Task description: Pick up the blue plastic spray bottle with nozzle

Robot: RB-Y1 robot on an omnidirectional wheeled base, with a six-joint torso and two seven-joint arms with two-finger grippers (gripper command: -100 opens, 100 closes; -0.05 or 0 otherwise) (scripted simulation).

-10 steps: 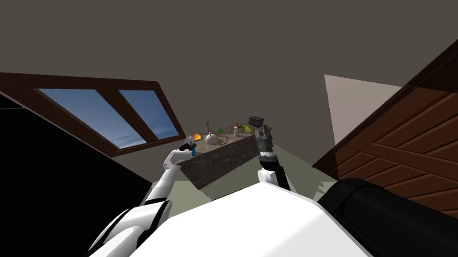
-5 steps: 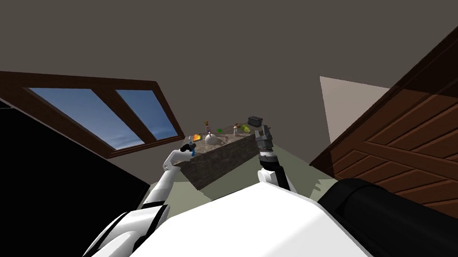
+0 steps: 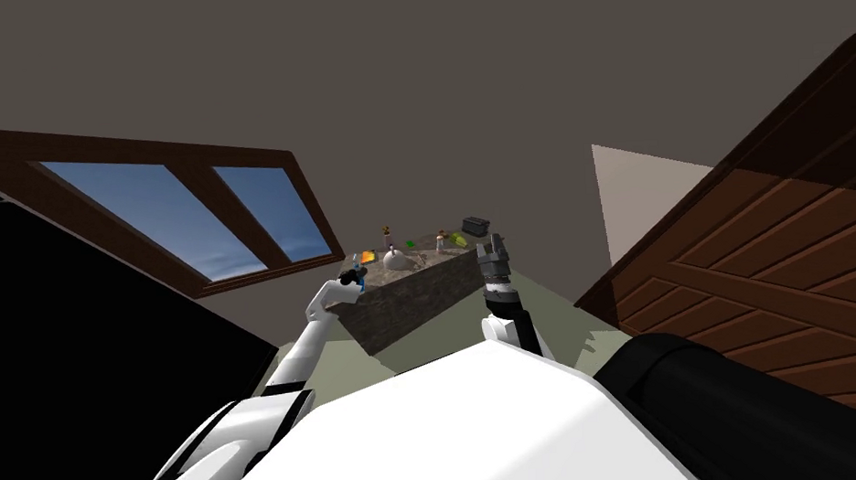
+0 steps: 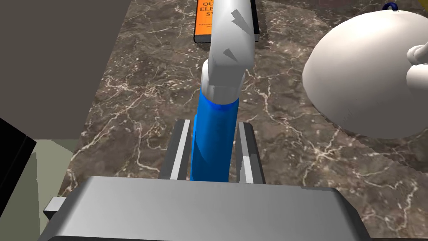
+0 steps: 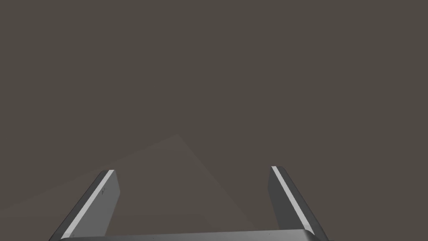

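The left gripper (image 4: 214,144) pinches the blue spray bottle (image 4: 214,121) at the marble counter's (image 4: 138,96) corner, so only lifting clear seems left; the right gripper (image 3: 491,244) hangs spread.

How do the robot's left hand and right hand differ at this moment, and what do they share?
Grip: the left hand is shut on the bottle; the right hand is open and holds nothing.
Place: the left hand is over the left end of the marble counter; the right hand points up near its right end.
Shared: each has two thin grey fingers.
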